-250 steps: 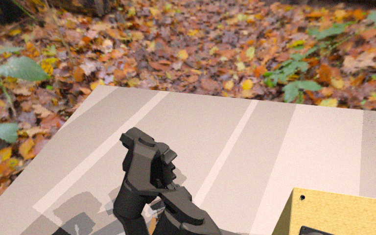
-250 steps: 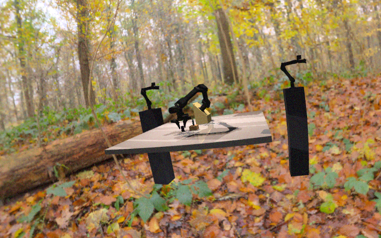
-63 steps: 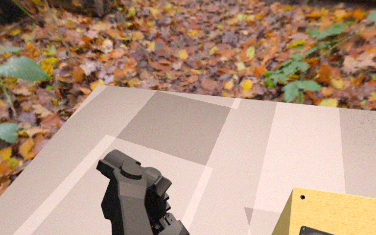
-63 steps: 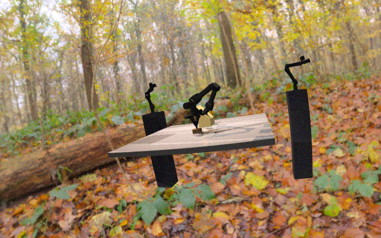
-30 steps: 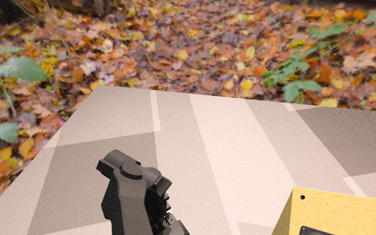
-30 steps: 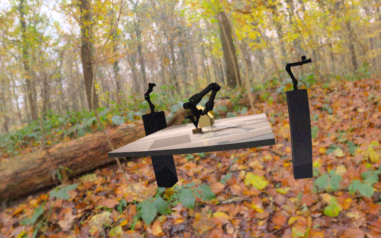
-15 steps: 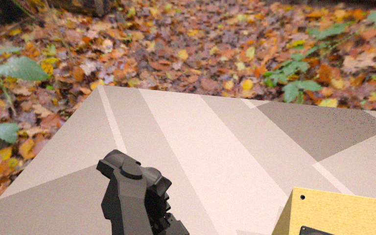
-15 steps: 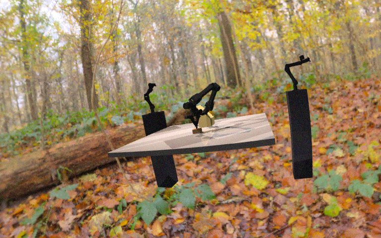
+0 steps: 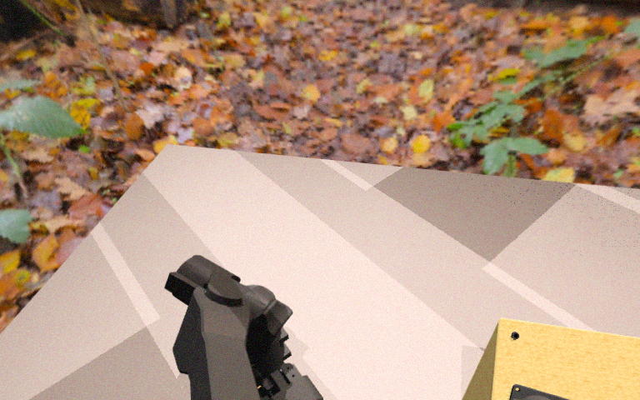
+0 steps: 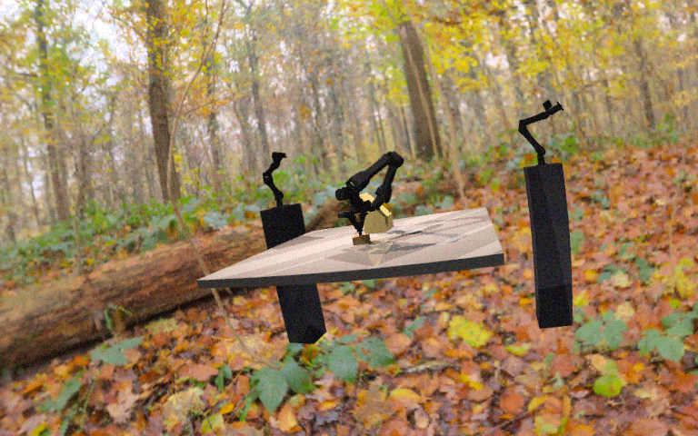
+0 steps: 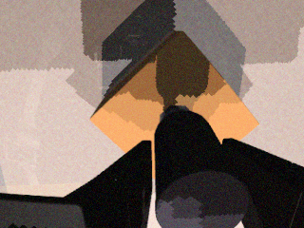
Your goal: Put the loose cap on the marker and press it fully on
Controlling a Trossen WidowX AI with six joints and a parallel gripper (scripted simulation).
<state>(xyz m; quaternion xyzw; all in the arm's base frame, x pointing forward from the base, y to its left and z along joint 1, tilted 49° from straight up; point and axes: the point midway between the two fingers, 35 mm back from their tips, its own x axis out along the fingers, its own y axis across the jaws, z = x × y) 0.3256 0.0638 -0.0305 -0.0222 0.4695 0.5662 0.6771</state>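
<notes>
Fallen leaves, orange and rust, fill the ground around the worktop (image 9: pixel 302 236) (image 10: pixel 308 262) (image 11: pixel 38 119), and a thick log (image 10: pixel 128 277) lies at the left of the exterior frame. Okay, the arm (image 9: pixel 219 353) (image 10: pixel 371 172): it's bent in a high arch near the centre of the exterior shot, elbow up, wrist folded over and pincer (image 10: pixel 360 230) (image 11: pixel 186 150) pointing steeply down, right at the holder block (image 10: pixel 361 240) (image 11: pixel 233 114).

From the wrist, I've got black fingers to either side of a dark upright piece (image 11: pixel 199 204), smooth-sided with a round, purple-grey end. There's a thin pale sliver between it and the finger on the left, so I read the pincer as slightly apart, not clamped.

That block is flat-topped and squared off, warm orange, its corner toward the top of the wrist frame, shadows across it. Pale beige worktop, crossed by angular shadow bands; yellow, grainy box (image 9: pixel 566 361) (image 10: pixel 378 223) at lower right from the top.

Now the holder: the dark piece stands over the block, marker and cap merging in black. How far down the cap sits, I can't tell.
</notes>
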